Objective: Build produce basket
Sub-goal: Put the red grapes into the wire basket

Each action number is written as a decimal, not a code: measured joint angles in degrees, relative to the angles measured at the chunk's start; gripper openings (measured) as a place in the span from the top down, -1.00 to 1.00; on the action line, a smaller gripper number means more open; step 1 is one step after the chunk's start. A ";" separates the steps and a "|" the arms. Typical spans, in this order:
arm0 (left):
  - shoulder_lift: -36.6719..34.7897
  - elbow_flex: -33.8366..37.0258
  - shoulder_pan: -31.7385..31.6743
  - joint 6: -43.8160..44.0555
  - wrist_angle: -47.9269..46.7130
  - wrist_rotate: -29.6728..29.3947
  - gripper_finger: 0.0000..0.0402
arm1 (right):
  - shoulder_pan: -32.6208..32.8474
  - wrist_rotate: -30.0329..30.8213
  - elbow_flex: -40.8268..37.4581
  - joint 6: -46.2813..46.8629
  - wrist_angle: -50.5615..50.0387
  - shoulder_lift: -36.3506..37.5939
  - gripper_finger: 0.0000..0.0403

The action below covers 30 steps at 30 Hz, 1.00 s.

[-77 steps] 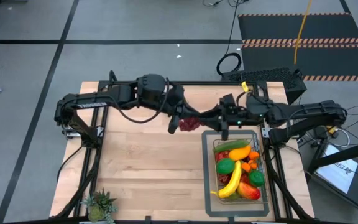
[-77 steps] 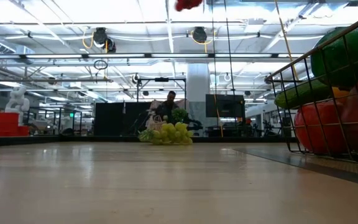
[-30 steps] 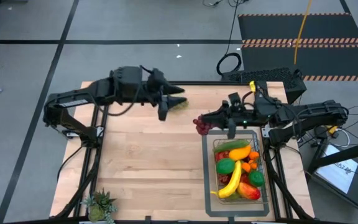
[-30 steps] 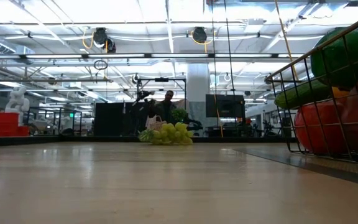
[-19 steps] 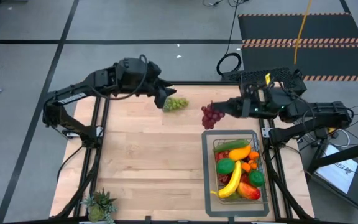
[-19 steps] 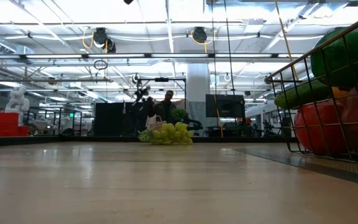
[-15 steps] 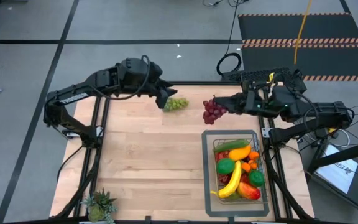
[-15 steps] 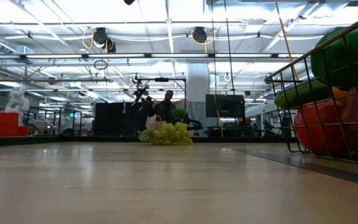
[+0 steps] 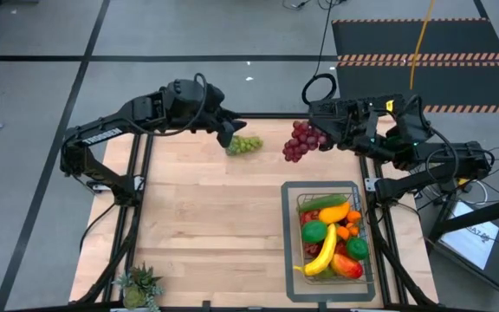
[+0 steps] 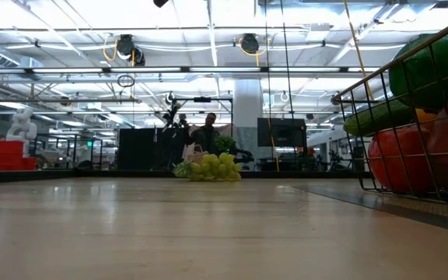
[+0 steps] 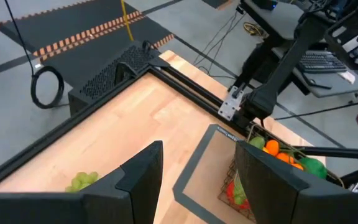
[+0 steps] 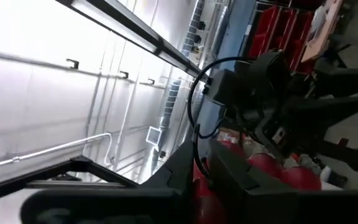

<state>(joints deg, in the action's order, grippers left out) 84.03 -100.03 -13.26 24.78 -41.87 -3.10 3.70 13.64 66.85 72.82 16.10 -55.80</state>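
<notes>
- Basket (image 9: 358, 189) sits at about 4 o'clock on the table in the high view, on a grey tray (image 9: 290, 260). Already loaded: banana (image 9: 322, 253), green round fruits, orange pieces, red items, something long and green at the far end. Looks mostly full.
- Right gripper (image 9: 317, 130): jaws pinched nearly closed on the red grapes (image 9: 296, 141), bunch hanging in the air around 1 o'clock of the table, just past the basket's far end, not yet over it. Right wrist view shows red berries (image 12: 272, 165) right at the fingers, so the hold looks solid.
- Left gripper (image 9: 227, 136): jaws parted about halfway, nothing between them in the left wrist view. It hovers at roughly 12 o'clock, just beside the green grapes (image 9: 246, 145).
- Green grapes lie on the wood near the far edge, untouched; the low view shows them (image 10: 211, 168) resting flat on the table.
- Remaining, as I read it: drop the red grapes in, then grab and load the green grapes. No other loose produce visible on the table.
- Potted plant (image 9: 139, 283) at 7 o'clock isn't part of the job.
</notes>
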 joint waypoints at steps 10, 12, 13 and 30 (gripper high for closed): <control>0.00 0.00 1.81 2.89 0.01 0.07 -0.01 | 0.02 -5.68 0.00 -14.24 -0.14 -0.01 0.82; 0.00 0.00 2.99 3.52 0.03 0.30 -0.01 | 0.02 -7.20 0.00 -17.65 -0.13 -0.01 0.82; 0.00 0.00 3.64 4.10 0.02 0.48 -0.01 | 0.04 -8.16 0.00 -19.07 -0.11 -0.01 0.82; 0.00 0.00 18.18 7.50 0.05 0.64 -0.01 | 7.32 -18.14 0.00 -33.67 -8.21 -0.03 0.82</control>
<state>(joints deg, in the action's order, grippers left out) 84.03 -100.03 4.93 32.28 -41.82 -2.46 11.03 -4.50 66.85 39.16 7.89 -55.83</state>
